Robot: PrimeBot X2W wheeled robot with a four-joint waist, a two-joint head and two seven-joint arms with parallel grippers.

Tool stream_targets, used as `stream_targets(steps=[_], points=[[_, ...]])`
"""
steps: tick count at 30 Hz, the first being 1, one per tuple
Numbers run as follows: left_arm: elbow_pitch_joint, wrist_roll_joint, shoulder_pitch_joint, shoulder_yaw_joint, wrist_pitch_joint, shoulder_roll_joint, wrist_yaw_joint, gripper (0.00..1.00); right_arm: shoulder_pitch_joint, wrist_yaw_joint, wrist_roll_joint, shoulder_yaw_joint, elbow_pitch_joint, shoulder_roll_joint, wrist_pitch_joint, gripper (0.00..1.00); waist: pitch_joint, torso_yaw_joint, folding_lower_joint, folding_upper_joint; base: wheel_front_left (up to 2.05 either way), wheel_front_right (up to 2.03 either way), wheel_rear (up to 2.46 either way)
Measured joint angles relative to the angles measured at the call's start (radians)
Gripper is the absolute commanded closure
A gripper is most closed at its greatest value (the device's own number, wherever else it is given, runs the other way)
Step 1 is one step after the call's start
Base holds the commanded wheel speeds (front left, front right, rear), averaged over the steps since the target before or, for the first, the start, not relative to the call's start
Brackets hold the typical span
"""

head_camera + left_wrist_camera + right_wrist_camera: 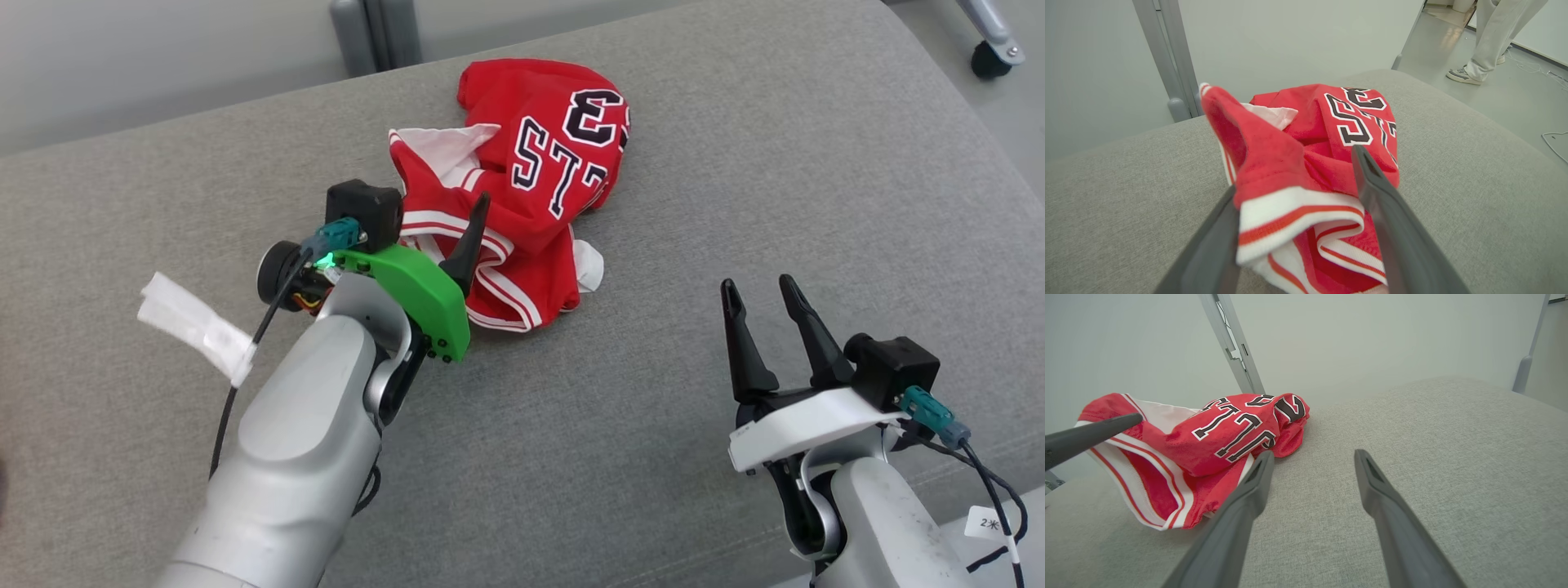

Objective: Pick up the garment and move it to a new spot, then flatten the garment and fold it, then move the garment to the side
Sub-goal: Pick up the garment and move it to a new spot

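Head view: red garment (539, 163), black "ST" lettering

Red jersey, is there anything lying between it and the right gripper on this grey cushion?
Nothing visible does. Only bare grey cushion lies between the open right gripper and the near edge of the crumpled red jersey, so that approach looks clear.

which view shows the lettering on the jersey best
The head view: it looks down on the jersey, so the lettering faces the camera nearly whole. The left wrist view catches it foreshortened over a fold; the right wrist view sees it at a low slant.
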Motion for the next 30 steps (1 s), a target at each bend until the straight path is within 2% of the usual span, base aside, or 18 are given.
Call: stream_targets(steps=[4,7,14,20,30], points=[[-0.071,-0.029,0.080,0.047,-0.122,0.019,0.005,0.00,0.011,0.000,-0.009,-0.010,0.000,0.000,-0.001,0.00,-0.018,0.035,0.0000,0.0000,0.00,0.00,0.00],[-0.148,-0.038,0.166,0.088,-0.180,0.068,0.021,0.00,0.026,0.000,-0.022,-0.021,0.003,0.001,-0.001,0.00,-0.035,0.068,0.0000,0.0000,0.00,0.00,0.00],[-0.342,-0.055,0.378,0.210,-0.210,0.143,0.059,0.00,0.046,0.000,-0.048,-0.051,0.009,0.000,-0.001,0.00,-0.077,0.150,0.0000,0.0000,0.00,0.00,0.00],[-0.487,-0.021,0.537,0.332,-0.213,0.150,0.076,0.00,0.062,0.000,-0.056,-0.062,0.013,0.001,-0.001,0.00,-0.110,0.210,0.0000,0.0000,0.00,0.00,0.00],[-0.557,0.063,0.677,0.451,-0.213,0.107,0.083,0.00,0.091,0.000,-0.070,-0.082,0.008,0.001,0.012,0.00,-0.155,0.257,0.0000,0.0000,0.00,0.00,0.00]])
